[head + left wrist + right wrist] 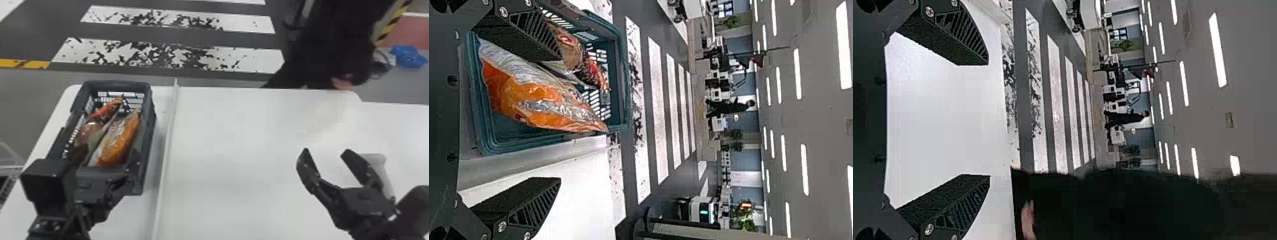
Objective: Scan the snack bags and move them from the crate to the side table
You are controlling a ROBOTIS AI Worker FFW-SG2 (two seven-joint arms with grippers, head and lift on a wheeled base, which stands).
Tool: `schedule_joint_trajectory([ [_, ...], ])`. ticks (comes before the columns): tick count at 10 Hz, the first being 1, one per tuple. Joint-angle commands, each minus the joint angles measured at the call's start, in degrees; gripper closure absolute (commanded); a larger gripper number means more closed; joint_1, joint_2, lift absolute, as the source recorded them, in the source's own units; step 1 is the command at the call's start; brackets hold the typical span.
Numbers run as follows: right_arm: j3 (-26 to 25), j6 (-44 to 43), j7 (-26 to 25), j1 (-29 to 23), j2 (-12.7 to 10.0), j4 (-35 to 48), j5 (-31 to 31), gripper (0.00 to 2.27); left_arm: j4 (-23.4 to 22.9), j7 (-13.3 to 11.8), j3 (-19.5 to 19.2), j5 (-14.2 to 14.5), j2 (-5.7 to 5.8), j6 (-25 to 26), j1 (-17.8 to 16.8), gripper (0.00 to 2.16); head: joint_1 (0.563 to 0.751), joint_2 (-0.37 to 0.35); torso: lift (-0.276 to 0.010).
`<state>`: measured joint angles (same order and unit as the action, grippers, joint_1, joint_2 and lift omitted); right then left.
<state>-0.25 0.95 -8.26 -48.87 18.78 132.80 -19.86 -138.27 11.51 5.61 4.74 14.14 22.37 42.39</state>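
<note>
My left gripper (pixel 107 156) is above the near end of the dark crate (pixel 148 127) in the head view. Inside the crate lie an orange and silver snack bag (pixel 119 140) and, left of it, a brown and red one (pixel 91 129). In the left wrist view the left gripper (pixel 560 120) stands open with nothing held, the orange bag (pixel 536 100) and the brown-red bag (pixel 574 55) lying beyond it in the crate (pixel 625 75). My right gripper (pixel 324 153) is over the white table at the right, open and empty; the right wrist view shows the gripper (pixel 989 120) likewise.
A pale ridge (pixel 166 143) runs along the white table (pixel 229 153) just right of the crate. A white handled object (pixel 380 159) is behind the right gripper. At the table's far right edge a person in black (pixel 332 41) leans in.
</note>
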Motion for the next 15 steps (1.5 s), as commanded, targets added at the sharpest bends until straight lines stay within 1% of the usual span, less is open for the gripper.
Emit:
schedule_joint_trajectory([
  [1,0.2,0.1,0.0,0.1,0.0,-0.1,0.0,0.12,1.3,0.3,-0.5,-0.1,-0.07,0.3,-1.4,0.14,0.695,-0.05,-0.087],
  [4,0.3,0.2,0.0,0.1,0.0,-0.2,0.0,0.12,4.4,0.7,-0.3,-0.3,-0.25,0.1,-3.2,0.15,0.695,-0.03,-0.087],
  [6,0.4,0.2,0.0,0.3,0.1,-0.3,-0.3,0.12,5.4,1.0,-0.3,-0.8,-0.25,0.1,-3.9,0.16,0.695,-0.024,-0.087],
  [7,0.4,0.2,0.0,0.3,0.1,-0.3,-0.4,0.12,5.8,1.1,-0.3,-1.1,-0.16,0.1,-4.2,0.21,0.695,-0.02,-0.087],
  [8,0.4,0.2,0.0,0.3,0.1,-0.3,-0.7,0.12,6.2,0.7,-0.3,-1.1,-0.16,0.1,-4.6,0.39,0.695,-0.017,-0.087],
  [9,0.4,0.2,0.0,0.3,0.2,-0.3,-1.6,0.13,6.4,0.0,-0.3,-1.0,-0.16,0.1,-4.8,0.77,0.695,-0.017,-0.087],
  [10,0.3,0.2,0.0,0.4,0.2,-0.3,-1.7,0.13,6.6,0.3,-0.3,-1.0,-0.25,-0.1,-4.8,1.41,0.695,-0.019,-0.087],
  [11,0.3,0.2,-0.1,0.3,0.2,-0.3,-1.8,0.13,6.7,1.3,-0.3,-1.1,-0.16,-1.0,-4.8,1.76,0.695,-0.018,-0.087],
  [12,0.3,0.2,-0.1,0.3,0.2,-0.3,-1.8,0.13,6.7,1.8,-0.3,-1.4,-0.16,-1.0,-4.8,1.9,0.695,-0.015,-0.087],
  [13,0.3,0.2,-0.1,0.3,0.3,-0.3,-1.9,0.13,6.6,1.8,-0.2,-1.8,-0.16,-1.8,-4.5,1.9,0.695,-0.011,-0.087],
  [15,0.3,0.2,-0.1,0.3,0.4,-0.3,-2.0,0.13,4.6,3.5,0.0,-2.8,-0.07,-2.7,-3.5,1.9,0.695,-0.009,-0.087],
])
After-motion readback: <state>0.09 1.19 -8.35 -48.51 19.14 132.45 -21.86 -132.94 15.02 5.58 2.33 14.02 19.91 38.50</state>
